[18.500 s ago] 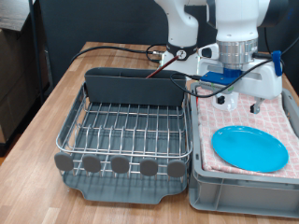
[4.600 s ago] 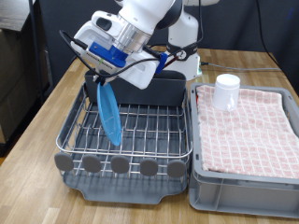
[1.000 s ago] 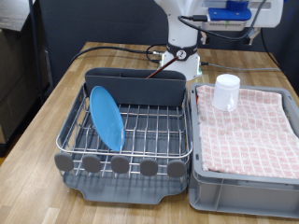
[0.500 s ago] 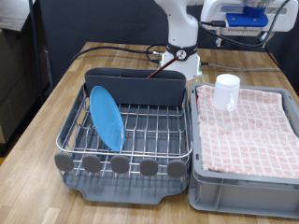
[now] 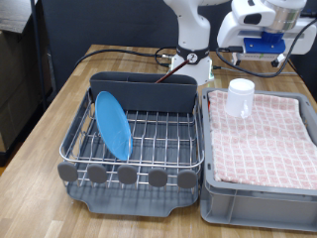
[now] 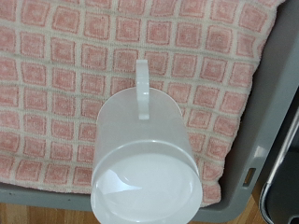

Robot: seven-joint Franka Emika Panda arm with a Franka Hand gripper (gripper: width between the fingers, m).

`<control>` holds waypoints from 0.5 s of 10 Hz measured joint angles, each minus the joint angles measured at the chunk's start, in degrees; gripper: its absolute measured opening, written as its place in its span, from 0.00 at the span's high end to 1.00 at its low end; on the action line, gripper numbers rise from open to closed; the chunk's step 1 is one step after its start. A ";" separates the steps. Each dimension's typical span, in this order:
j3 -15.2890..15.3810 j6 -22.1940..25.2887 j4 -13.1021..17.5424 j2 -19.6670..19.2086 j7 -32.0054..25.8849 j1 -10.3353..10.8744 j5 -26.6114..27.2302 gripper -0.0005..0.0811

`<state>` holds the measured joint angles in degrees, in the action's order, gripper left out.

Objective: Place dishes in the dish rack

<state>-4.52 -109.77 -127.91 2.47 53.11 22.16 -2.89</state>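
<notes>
Gripper [image 5: 260,45] hanging directly above small white plastic cup [image 5: 240,97], wrist cam looking down on it; gripper open. Cup sitting upside-down on pink checked cloth [image 5: 267,134], handle [image 6: 142,84] pointing out over the cloth. Round light-blue plate [image 5: 113,124] standing in silver wire dish rack [image 5: 149,139].

1. The exterior view looks from the front, slightly above, across the dish rack [image 5: 134,134] and crate [image 5: 260,198].
2. The wrist view looks steeply down, close over the cup [image 6: 146,154].
3. Both views share the cup [image 5: 240,97] and checked cloth [image 5: 263,134].
</notes>
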 joint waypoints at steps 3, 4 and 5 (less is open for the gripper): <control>0.25 -1.76 -0.66 -1.82 -1.75 -0.04 1.14 0.01; 0.25 -0.08 0.06 -2.10 -2.28 -0.04 0.58 0.01; 0.23 2.28 1.68 -3.05 -3.43 -0.07 0.62 0.01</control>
<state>-4.29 -107.49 -126.23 -0.58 49.68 22.09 -2.26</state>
